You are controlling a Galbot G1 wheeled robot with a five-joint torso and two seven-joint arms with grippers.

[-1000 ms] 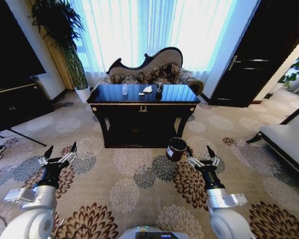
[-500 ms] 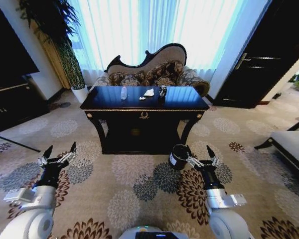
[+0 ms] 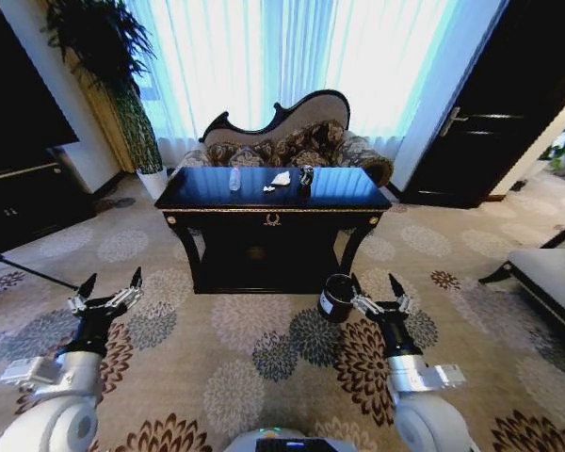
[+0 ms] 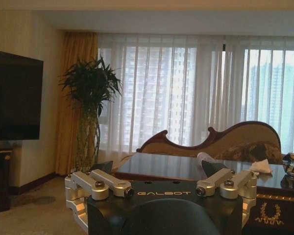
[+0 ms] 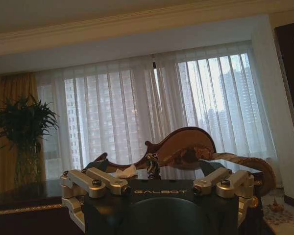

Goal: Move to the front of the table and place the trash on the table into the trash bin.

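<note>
Head view: table [image 3: 217,203] sits centre frame, slightly above mid-height, glossy black top w/ gold edge trim, gold emblem on front apron, lower shelf under; ornate sofa [image 3: 292,141] just behind it, sheer-curtained window along the top; potted plant [image 3: 113,66] upper left, dark door [image 3: 494,104] upper right.

Trash on tabletop, clustered near centre-rear: white paper lump [image 3: 282,177], smaller white scrap [image 3: 268,189] just beside it, shiny silver-black bit [image 3: 305,175] to the right of the lump; clear bottle [image 3: 234,178] left of them.

Trash bin [image 3: 335,296] on carpet, lower centre-right of frame, in front of the table's right front leg; black, white label on its side.

Left gripper [image 3: 107,292] lower left, above carpet, fingers spread wide, holding nothing; well apart from table. Right gripper [image 3: 375,291] lower centre-right, fingers spread wide, empty; its near finger overlaps the bin's edge in frame, contact can't be told.

Left wrist view: left gripper [image 4: 162,188] along the bottom edge, jaws apart, table edge and white lump [image 4: 260,166] at right beyond it.
</note>
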